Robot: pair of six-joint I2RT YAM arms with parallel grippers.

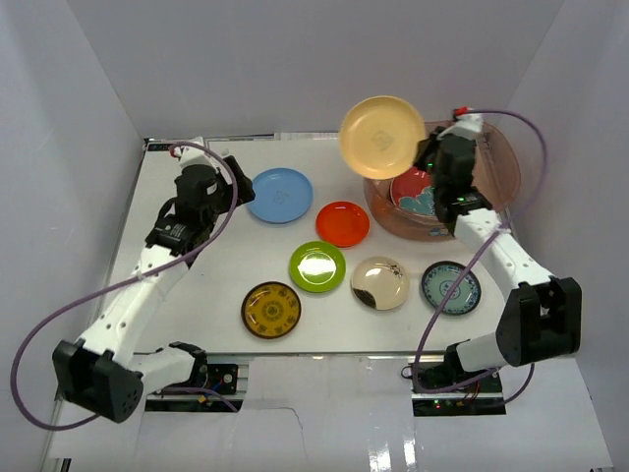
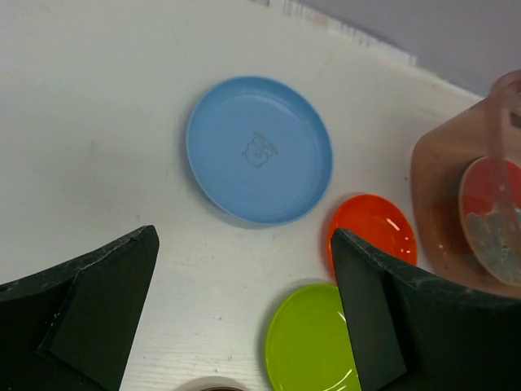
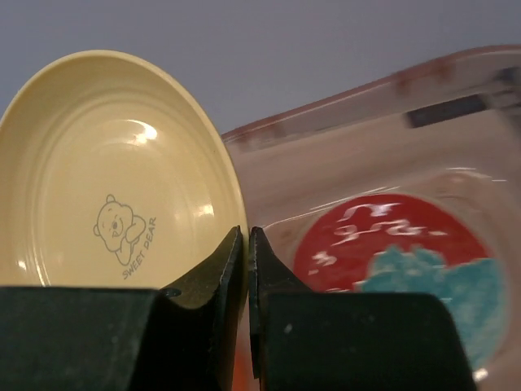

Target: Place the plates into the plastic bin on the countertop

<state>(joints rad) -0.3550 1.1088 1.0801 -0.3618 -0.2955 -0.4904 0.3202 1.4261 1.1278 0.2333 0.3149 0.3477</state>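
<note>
Right gripper (image 3: pixel 247 238) clamped on pale yellow round plate (image 3: pixel 106 179), beside translucent pinkish plastic bin (image 1: pixel 501 162), left gripper (image 2: pixel 244 235) spread over light blue plate (image 2: pixel 259 151)

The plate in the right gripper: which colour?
The plate is pale yellow; best seen in right wrist view.

This is a robotics test cell in a lab. My table (image 1: pixel 211 295) is a flat white slab boxed in on three sides by plain white walls (image 1: pixel 295 59). My left arm (image 1: pixel 133 295) and right arm (image 1: pixel 501 251) are bolted at its near edge, and purple cables (image 1: pixel 234 192) loop loose from them. Small coloured plates (image 1: pixel 317 266) lie spread across the table.
</note>
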